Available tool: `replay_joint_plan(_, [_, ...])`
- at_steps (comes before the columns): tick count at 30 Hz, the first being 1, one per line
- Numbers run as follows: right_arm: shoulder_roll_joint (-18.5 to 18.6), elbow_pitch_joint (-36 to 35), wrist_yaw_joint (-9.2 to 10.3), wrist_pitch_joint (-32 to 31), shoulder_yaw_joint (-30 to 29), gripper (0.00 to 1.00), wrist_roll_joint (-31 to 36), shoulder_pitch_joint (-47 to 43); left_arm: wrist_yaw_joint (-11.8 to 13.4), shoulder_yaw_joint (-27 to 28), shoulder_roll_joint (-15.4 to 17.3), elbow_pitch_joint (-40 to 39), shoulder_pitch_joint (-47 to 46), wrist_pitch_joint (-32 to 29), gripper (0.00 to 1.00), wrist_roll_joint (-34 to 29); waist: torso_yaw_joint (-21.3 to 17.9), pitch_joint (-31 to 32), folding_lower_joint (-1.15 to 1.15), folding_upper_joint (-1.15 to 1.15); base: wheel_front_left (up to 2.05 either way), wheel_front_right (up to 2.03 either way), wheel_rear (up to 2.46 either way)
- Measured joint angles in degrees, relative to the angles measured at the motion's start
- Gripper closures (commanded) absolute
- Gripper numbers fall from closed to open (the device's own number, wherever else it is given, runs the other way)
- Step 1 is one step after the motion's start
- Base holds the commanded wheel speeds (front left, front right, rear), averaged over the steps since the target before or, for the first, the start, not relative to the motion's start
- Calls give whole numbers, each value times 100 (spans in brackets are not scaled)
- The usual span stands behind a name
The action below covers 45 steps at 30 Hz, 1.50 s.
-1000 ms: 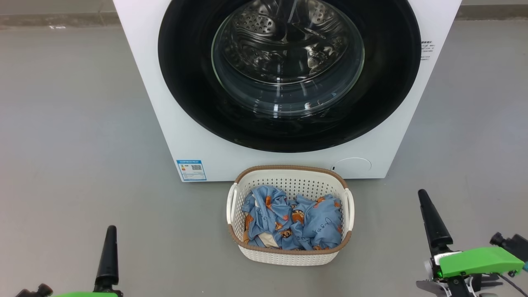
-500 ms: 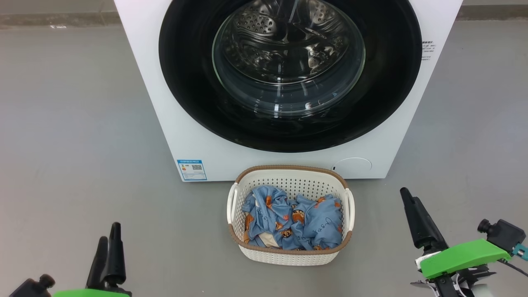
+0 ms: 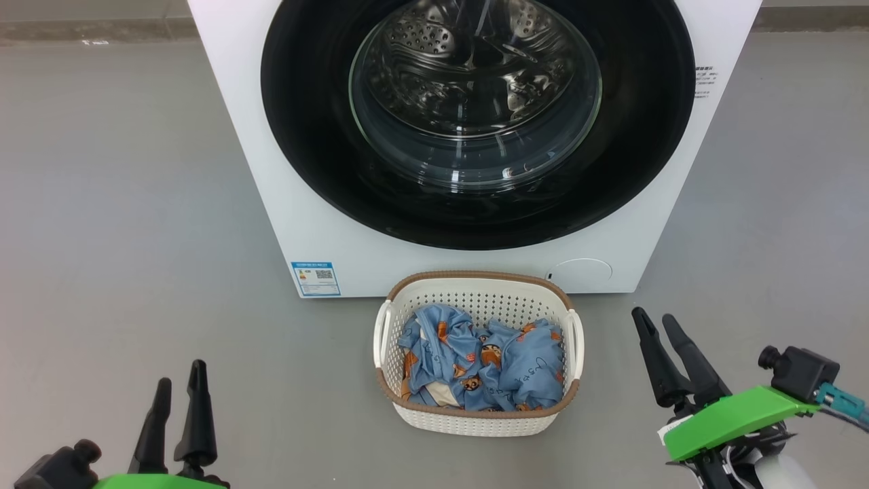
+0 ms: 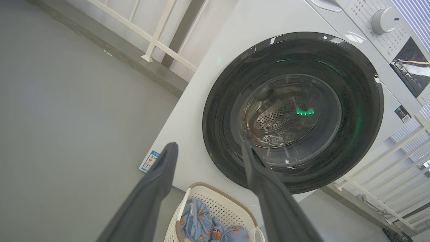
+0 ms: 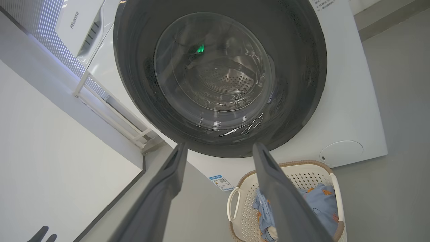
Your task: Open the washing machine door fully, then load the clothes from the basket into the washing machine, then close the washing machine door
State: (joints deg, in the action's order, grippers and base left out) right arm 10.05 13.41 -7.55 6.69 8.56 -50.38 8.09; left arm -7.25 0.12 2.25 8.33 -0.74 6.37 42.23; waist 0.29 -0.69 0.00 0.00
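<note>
Washing machine [image 3: 326, 224]: a white front-loading unit standing on the grey floor [image 3: 122, 204], at the top centre of the head view. The washing machine door [image 3: 305, 136] is closed, with its glossy black ring flush against the front panel. The perforated steel drum [image 3: 468, 61] is visible through the bulging glass window [image 3: 475, 163].

The basket [image 3: 475, 277] sits on the floor directly in front of the machine, below the lower edge of the door. Whether it touches the front panel cannot be determined. The clothes [image 3: 516, 367] lie bunched inside the basket, below its brown rim: light blue fabric with orange-brown bears, and a patch of cream cloth at the lower left.

The right gripper [image 3: 652, 314] is at the lower right of the head view, to the right of the basket and apart from it. Its fingers are spread and grasp nothing. The left gripper [image 3: 180, 373] is at the lower left, well apart from the basket. Its fingers are likewise released and empty. In each wrist view, the door and the basket appear beyond the two parted fingers.

A round cover [image 3: 580, 270] is set in the lower right of the front panel. A blue sticker [image 3: 315, 279] is fixed at the lower left.
</note>
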Motion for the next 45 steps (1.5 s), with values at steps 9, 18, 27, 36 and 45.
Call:
replay_joint_plan(9, [88, -2, 0, 153, 164, 0, 525, 74, 0, -19, 1, -87, 0, 140, 0, -649, 7, -19, 0, 0, 0, 0, 0])
replay_joint_plan(18, [174, -1, 0, 303, 290, 0, 1072, 162, 0, -36, 0, -123, 1, 291, 0, -1118, 7, -15, 0, 0, 0, 0, 0])
replay_joint_plan(27, [263, 15, 0, 454, 405, 0, 1588, 298, -1, -47, 0, -176, 3, 463, 0, -1696, 6, -12, 0, 0, 0, 0, 0])
replay_joint_plan(36, [296, 45, 0, 561, 544, 0, 2064, 317, -4, -71, 1, -219, 4, 602, 0, -2259, 3, 8, 0, 0, 0, 0, 0])
replay_joint_plan(45, [409, 48, 0, 706, 649, 0, 2593, 419, -5, -153, 37, -316, 18, 742, 0, -2819, -5, 19, 0, 0, 0, 0, 0])
